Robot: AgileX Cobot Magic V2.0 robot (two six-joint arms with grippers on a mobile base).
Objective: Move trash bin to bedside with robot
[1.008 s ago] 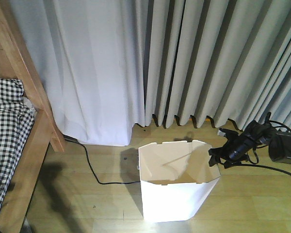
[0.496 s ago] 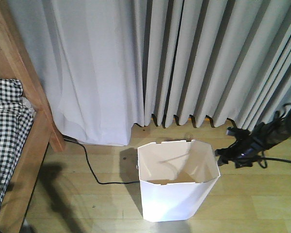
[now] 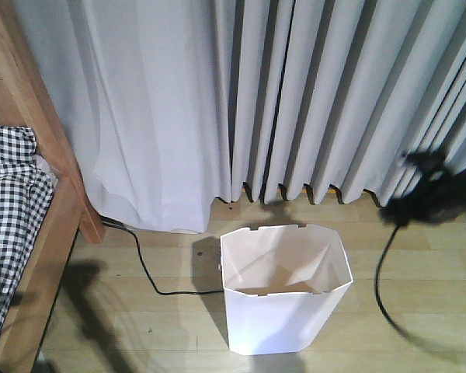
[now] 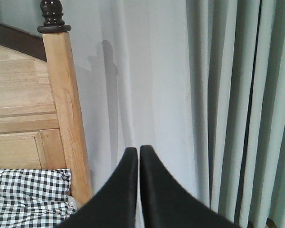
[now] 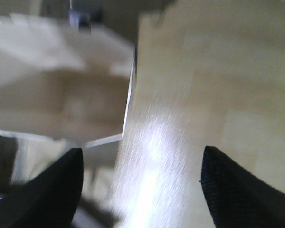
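Only the left wrist view shows the bed (image 4: 33,142) headboard; there the left gripper (image 4: 138,154) is pinched closed, empty. The white trash bin (image 3: 283,303) stands upright on the floor, apart from the bed. The right gripper (image 5: 137,185), spread wide, has drawn off its rim since a second ago

Bedroom in home. Light-brown wooden bed frame (image 3: 50,167) running down left edge of front view, black-and-white checkered bedding (image 3: 8,225) lying inside it. Left wrist view showing bedpost (image 4: 66,109) topped with dark finial, panelled headboard (image 4: 19,114) at left. Pale grey floor-length curtains (image 3: 295,101) hanging across upper frame. Light wood plank floor (image 3: 171,326) below, black cable (image 3: 144,264) trailing across it.
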